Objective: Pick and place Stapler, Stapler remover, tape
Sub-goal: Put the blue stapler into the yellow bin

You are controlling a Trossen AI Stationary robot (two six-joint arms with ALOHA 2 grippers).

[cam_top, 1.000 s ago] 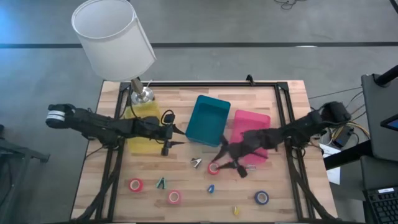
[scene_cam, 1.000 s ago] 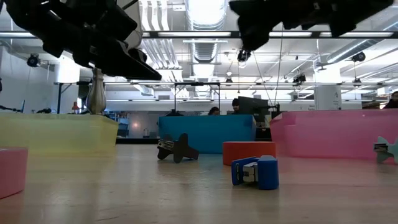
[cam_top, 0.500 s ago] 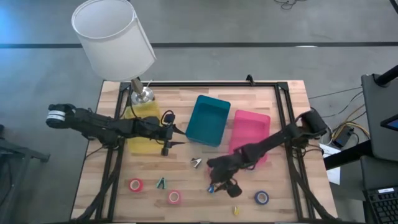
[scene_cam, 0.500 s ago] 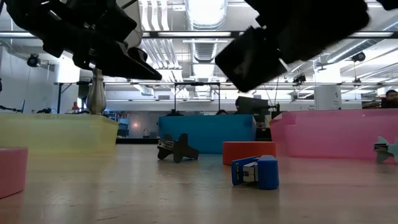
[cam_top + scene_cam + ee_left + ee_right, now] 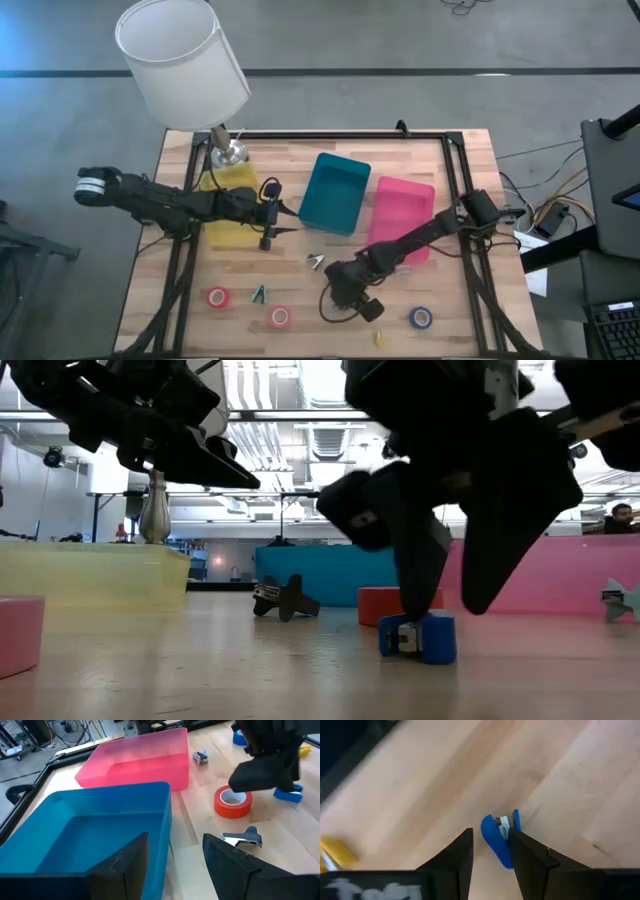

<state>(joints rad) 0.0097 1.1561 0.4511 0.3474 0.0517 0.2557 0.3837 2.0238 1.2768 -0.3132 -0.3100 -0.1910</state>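
A small blue stapler-type piece [image 5: 496, 839] lies on the wooden table [image 5: 300, 335], near its front middle. My right gripper [image 5: 490, 832] slants down onto it, open, with the piece at its fingertips; in the low view the gripper [image 5: 447, 612] stands just above the piece [image 5: 420, 638]. A red tape roll [image 5: 233, 802] lies just behind it. More tape lies near the front edge: two red rolls [image 5: 218, 297] [image 5: 280, 317] and a blue one [image 5: 421, 318]. A black stapler remover [image 5: 316, 262] lies left of my right arm. My left gripper [image 5: 275, 222] hovers open beside the teal bin [image 5: 335, 192]. My right gripper comes at the blue piece from above, slanting down, with one finger [image 5: 532, 855] partly over the piece's side [image 5: 514, 822] and the other [image 5: 455, 855] beside it. The piece lies flat on the table. Whether a finger touches it, I cannot tell.
A yellow bin [image 5: 228, 205], the teal bin and a pink bin [image 5: 402, 215] stand in a row across the table's middle. A lamp with a white shade [image 5: 185, 60] stands at the far left corner. Small green [image 5: 260, 294] and yellow [image 5: 380, 338] pieces lie near the front.
My right gripper has swung from beside the pink bin toward the table's near edge and left, come down and tipped steeply downward, ending over the blue piece. My left arm has kept still.
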